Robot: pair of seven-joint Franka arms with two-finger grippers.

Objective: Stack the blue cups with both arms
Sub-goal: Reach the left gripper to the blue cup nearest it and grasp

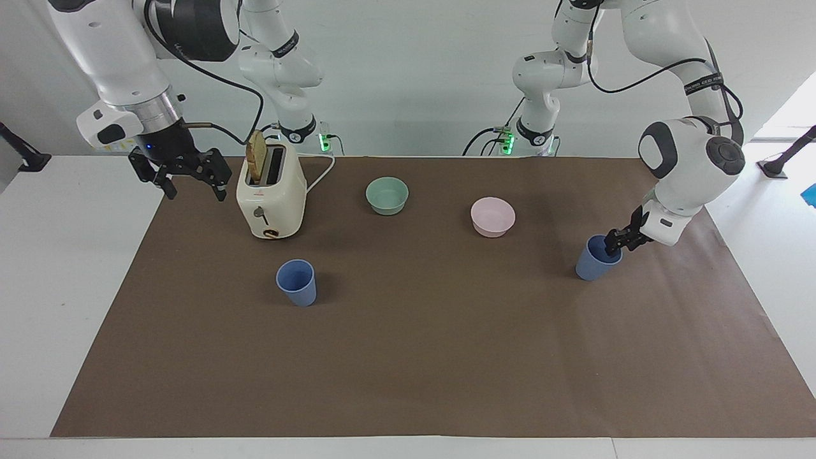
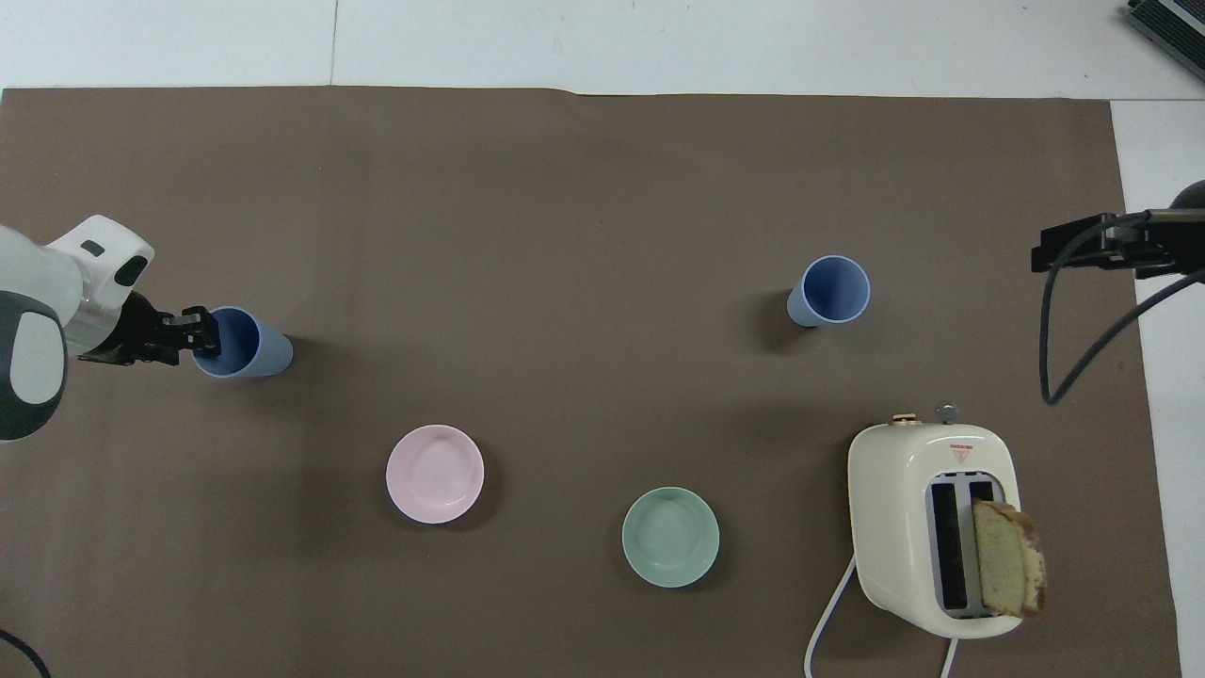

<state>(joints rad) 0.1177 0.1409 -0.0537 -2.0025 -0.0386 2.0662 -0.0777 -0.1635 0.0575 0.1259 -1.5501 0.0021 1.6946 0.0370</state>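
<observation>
My left pincer (image 1: 617, 243) is down at the rim of the blue cup (image 1: 596, 257) that stands toward my left arm's end of the table (image 1: 408, 357), its fingers set on the cup's wall at the edge facing that end. They are at the rim, but I cannot tell from here whether the grip is firm yet. The cup sits on the brown mat, leaning slightly in the facing view, just beside the pink bowl (image 1: 493, 217) and a little farther from me than it. The second blue cup (image 1: 296, 282) stands upright toward my right arm's end, farther from me than the toaster (image 1: 271, 191) with its slice of bread (image 1: 256, 157); the green bowl (image 1: 387, 195) lies between toaster and pink bowl. My right pincer (image 1: 192, 177) waits with fingers spread wide, hanging over the mat's edge beside the toaster. So I judge this to be the first pickup, at the moment of gripping. Next I should make sure of the pinch, lift straight up so the cup does not tip, then carry it over the second cup and lower it inside, mouth up.
</observation>
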